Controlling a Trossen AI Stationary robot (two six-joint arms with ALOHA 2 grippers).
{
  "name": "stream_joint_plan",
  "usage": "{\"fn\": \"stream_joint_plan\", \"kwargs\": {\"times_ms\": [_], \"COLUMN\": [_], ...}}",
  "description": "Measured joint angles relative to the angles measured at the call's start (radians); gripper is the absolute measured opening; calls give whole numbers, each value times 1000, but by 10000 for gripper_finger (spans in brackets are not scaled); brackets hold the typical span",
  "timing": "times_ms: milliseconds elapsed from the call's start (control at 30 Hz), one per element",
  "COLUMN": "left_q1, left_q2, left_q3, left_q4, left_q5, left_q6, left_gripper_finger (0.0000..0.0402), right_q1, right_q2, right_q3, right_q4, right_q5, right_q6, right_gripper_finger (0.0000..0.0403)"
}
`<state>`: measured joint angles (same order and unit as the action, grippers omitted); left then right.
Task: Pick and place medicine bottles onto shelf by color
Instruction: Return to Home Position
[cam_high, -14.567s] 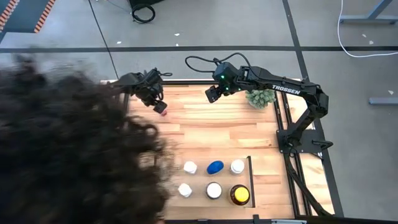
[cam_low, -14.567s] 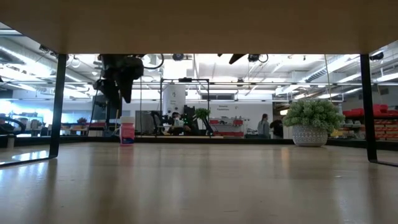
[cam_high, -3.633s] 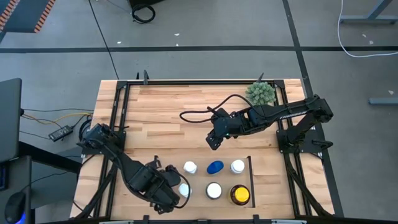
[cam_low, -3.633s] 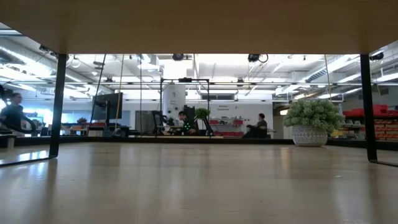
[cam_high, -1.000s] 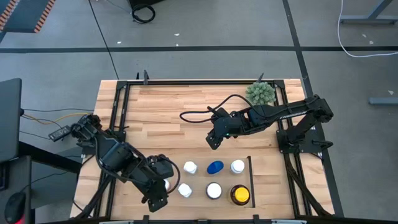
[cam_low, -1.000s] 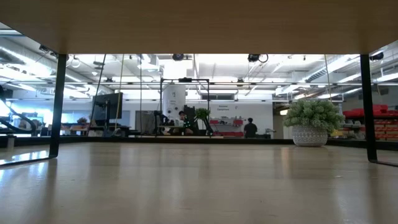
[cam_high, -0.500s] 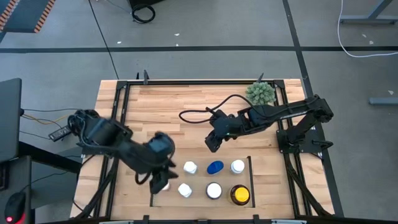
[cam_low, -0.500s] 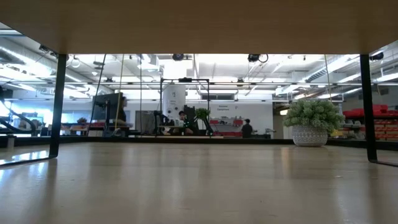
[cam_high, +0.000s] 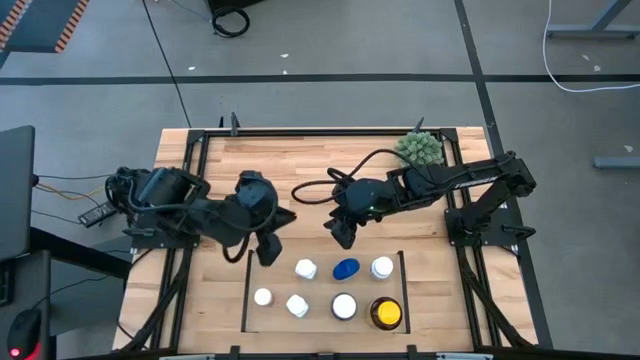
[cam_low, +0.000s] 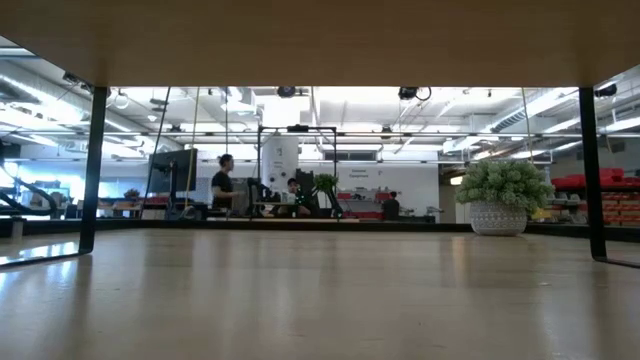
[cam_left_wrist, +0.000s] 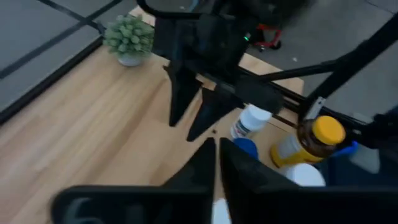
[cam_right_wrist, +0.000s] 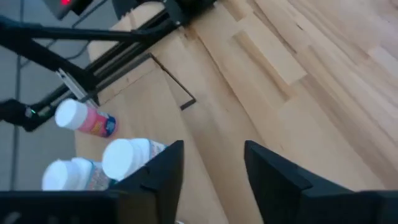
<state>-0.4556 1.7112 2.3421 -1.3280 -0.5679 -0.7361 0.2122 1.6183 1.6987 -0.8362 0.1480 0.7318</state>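
Several medicine bottles stand upright on the shelf (cam_high: 325, 255), the light wood bay between two thin black bars at the table's near edge. They are a white-capped reddish one (cam_high: 263, 297) at the near left, white-capped ones (cam_high: 305, 268) (cam_high: 344, 306), a blue one (cam_high: 346, 268) and an amber one with a yellow cap (cam_high: 386, 313). My left gripper (cam_high: 268, 253) hangs shut above the shelf's far left corner, holding nothing. My right gripper (cam_high: 341, 236) hangs open just beyond the shelf's far edge, its fingers (cam_right_wrist: 163, 167) empty.
A spiky green plant in a pot (cam_high: 419, 151) stands at the far right corner. Black frame rails (cam_high: 190, 190) run along the table's sides. Bare wood lies between the shelf and the far edge. People move in the room behind, in the low view.
My left gripper has drawn away from the reddish bottle at the shelf's near left, rising and swinging toward the far edge and the table's middle while turning. The bottle stays standing on the shelf.
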Motion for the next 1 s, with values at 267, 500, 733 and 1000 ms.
{"fn": "stream_joint_plan", "kwargs": {"times_ms": [267,500,733,1000], "left_q1": [64,161,271,326], "left_q2": [3,-1,-106,-453], "left_q3": [-49,-138,-344,-887], "left_q4": [11,101,201,719], "left_q5": [-8,128,255,356], "left_q6": [29,160,252,219], "left_gripper_finger": [4,3,2,1], "right_q1": [-14,-90,-178,-197], "right_q2": [-50,-93,-99,-122], "right_q3": [-1,-1,-14,-14], "right_q4": [-7,-7,-47,-45], "right_q5": [-81,-134,-155,-181], "right_q6": [-84,-122,-122,-109], "right_gripper_finger": [53,8,7,7]}}
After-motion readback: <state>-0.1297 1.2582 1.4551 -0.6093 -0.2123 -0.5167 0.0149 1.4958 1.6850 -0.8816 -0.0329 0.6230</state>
